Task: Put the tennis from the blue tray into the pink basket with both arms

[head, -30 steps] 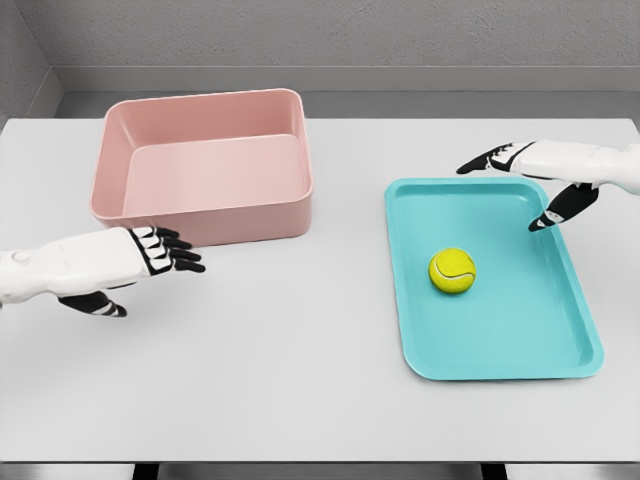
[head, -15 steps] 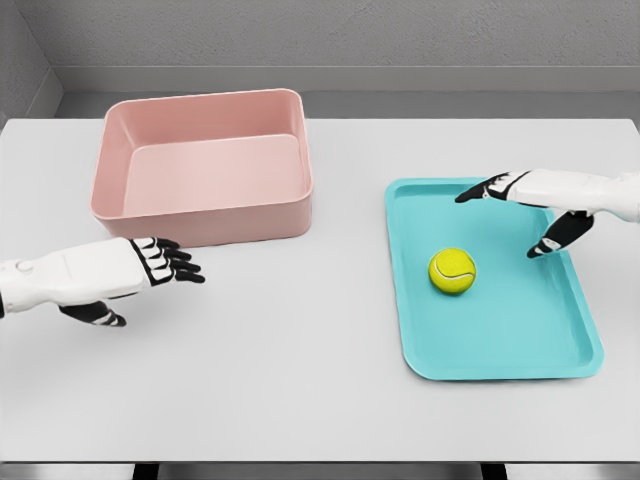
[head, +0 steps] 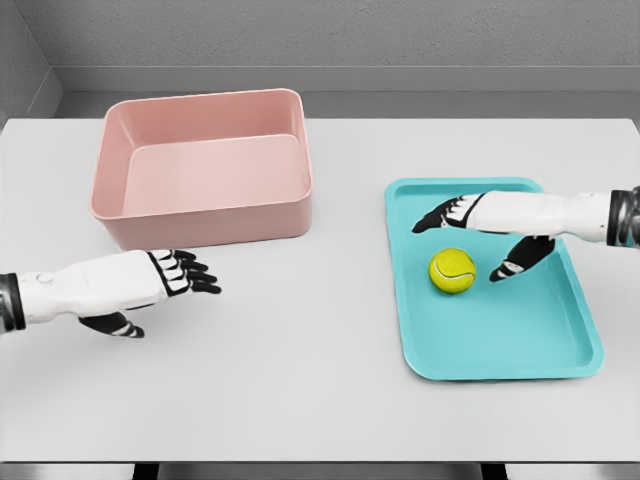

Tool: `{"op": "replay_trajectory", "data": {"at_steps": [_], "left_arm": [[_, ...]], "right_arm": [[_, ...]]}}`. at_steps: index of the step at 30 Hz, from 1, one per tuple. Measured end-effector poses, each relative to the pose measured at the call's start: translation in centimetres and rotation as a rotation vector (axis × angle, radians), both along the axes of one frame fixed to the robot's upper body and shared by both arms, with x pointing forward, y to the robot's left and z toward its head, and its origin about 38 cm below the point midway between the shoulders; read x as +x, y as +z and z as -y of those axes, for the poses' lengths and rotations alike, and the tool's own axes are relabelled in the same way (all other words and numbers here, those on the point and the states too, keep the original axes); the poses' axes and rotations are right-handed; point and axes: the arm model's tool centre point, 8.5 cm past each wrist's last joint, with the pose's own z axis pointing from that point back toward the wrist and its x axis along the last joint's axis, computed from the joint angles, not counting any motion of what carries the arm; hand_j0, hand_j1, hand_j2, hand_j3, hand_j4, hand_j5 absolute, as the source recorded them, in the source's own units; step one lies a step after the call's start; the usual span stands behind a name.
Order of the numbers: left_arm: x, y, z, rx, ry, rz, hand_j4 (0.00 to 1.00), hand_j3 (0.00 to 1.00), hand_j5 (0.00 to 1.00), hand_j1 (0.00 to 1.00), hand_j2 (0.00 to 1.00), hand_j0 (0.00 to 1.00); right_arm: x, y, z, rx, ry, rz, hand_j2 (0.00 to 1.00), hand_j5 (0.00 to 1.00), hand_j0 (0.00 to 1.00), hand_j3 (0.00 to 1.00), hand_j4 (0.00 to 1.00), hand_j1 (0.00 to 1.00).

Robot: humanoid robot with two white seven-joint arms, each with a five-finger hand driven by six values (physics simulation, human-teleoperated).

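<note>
A yellow-green tennis ball (head: 452, 270) lies in the blue tray (head: 530, 345) at the right of the table. My right hand (head: 470, 238) hovers just above and behind the ball, fingers spread open, thumb (head: 510, 266) to the ball's right, not touching it. The pink basket (head: 205, 165) stands empty at the back left. My left hand (head: 180, 280) is low over the table in front of the basket, fingers extended and holding nothing.
The white table (head: 300, 380) ends at a front edge near the bottom of the view. A grey wall (head: 330, 40) runs behind it.
My right hand has moved left and down over the tray, closing in on the ball. My left hand has shifted down and slightly right across the table.
</note>
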Motion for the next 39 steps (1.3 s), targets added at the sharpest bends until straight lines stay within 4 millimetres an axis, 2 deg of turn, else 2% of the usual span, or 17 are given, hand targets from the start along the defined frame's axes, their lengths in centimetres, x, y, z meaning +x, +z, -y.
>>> {"op": "replay_trajectory", "data": {"at_steps": [7, 26, 39], "left_arm": [[0.2, 0.1, 0.8, -0.025, -0.007, 0.01, 1.0, 1.0, 1.0, 1.0, 1.0, 1.0], [0.1, -0.3, 0.7, -0.025, -0.006, 0.0, 1.0, 1.0, 1.0, 1.0, 1.0, 1.0], [0.0, -0.4, 0.7, -0.022, -0.005, -0.002, 1.0, 1.0, 1.0, 1.0, 1.0, 1.0]], "right_arm": [[0.0, -1.0, -1.0, 0.007, 0.018, -0.02, 1.0, 1.0, 1.0, 1.0, 1.0, 1.0], [0.5, -3.6, -0.3, -0.034, -0.015, -0.062, 1.0, 1.0, 1.0, 1.0, 1.0, 1.0], [0.6, -4.7, 0.1, -0.056, -0.026, -0.082, 0.87, 0.87, 0.87, 0.87, 0.87, 0.87]]}}
